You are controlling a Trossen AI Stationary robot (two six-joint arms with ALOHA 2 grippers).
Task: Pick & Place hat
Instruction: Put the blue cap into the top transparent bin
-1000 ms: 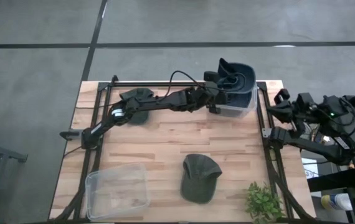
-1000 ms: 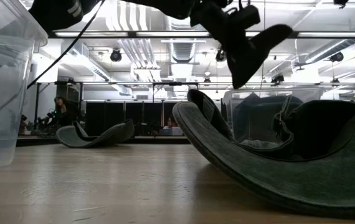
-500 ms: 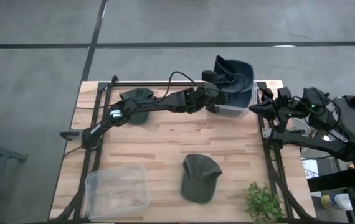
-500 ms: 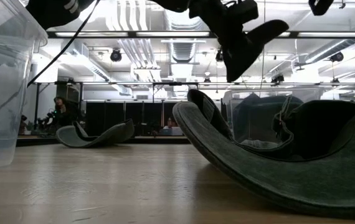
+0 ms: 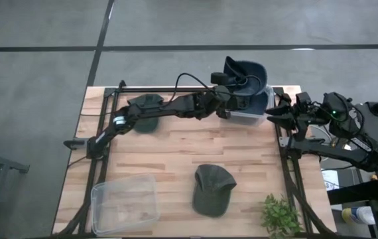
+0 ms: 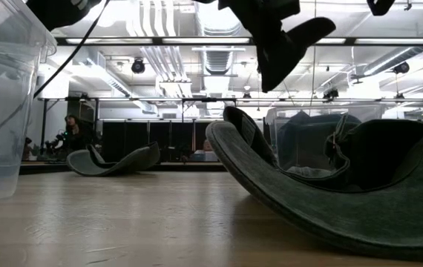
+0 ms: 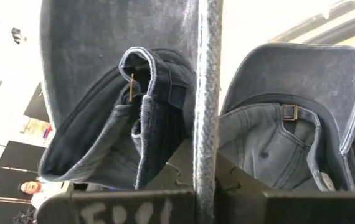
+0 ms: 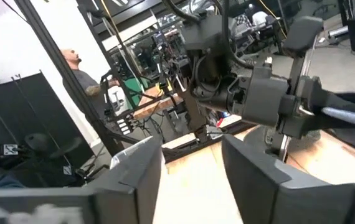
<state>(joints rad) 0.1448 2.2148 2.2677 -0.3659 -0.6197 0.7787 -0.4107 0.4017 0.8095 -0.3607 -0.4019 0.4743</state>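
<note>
the left tool [image 5: 225, 99] is clenched on a dark blue hat [image 5: 247, 73], holding it up over the clear bin [image 5: 262, 113] at the far right corner of the surface [image 5: 169, 146]. in the left wrist view the brim [image 7: 205, 93] runs up edge-on between the fingers, and a second blue hat [image 7: 289, 134] already lies inside the bin beyond it. the right tool [image 5: 278, 113] sits released at the right edge of the surface, just beside the bin, holding nothing.

the step in hand looks like handing this hat to the right tool. to do it well, hold the hat still first, wait until the right tool has closed on it, then let go with the left, so the hat cannot fall. the right arm is close to the bin; bring it in to the hat beside the left tool.

two green hats wait: one [image 5: 212, 189] near the front edge, one [image 5: 144, 109] toward the far left corner.
</note>
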